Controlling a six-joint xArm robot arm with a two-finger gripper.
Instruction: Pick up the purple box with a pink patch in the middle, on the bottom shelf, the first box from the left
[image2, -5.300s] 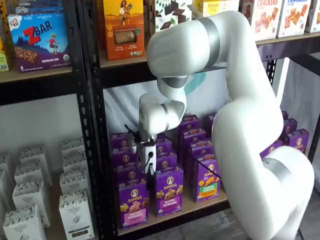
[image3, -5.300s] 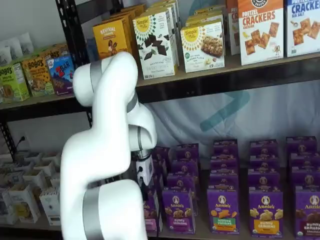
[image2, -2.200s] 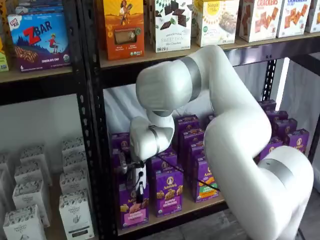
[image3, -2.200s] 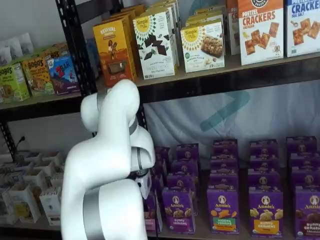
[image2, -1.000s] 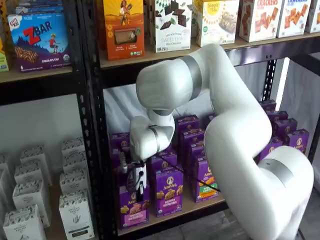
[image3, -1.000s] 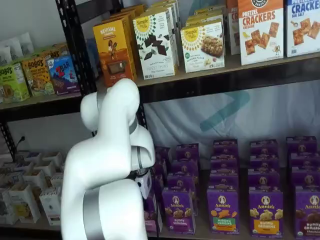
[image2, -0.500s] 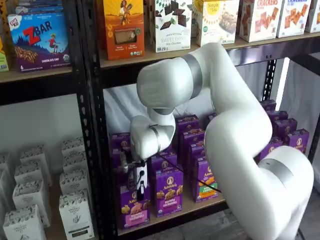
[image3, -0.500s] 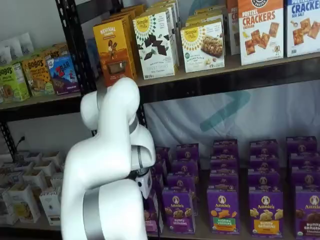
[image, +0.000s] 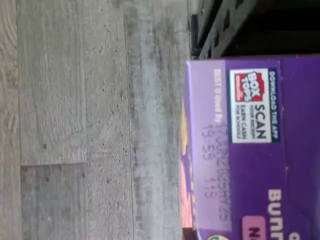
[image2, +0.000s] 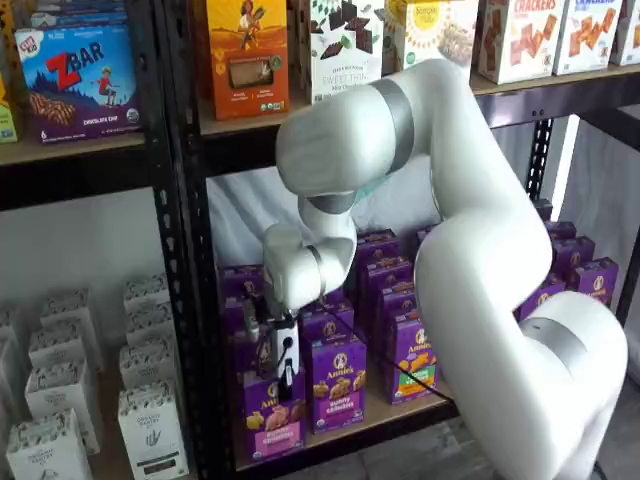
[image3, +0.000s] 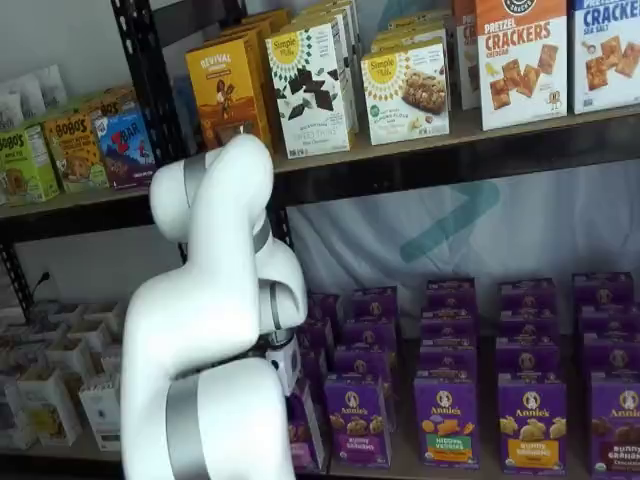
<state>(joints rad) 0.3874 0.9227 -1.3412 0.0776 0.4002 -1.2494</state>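
My hand is clamped on the purple box, a matte cardboard carton with a pink band, tilted at the bottom shelf's tan wooden front edge.

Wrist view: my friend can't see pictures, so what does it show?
A purple cardboard box fills one side of the sideways picture, showing a white Box Tops "SCAN" label, a stamped date and a bit of pink. Beyond it lie a grey wood-plank floor and a black perforated metal upright.
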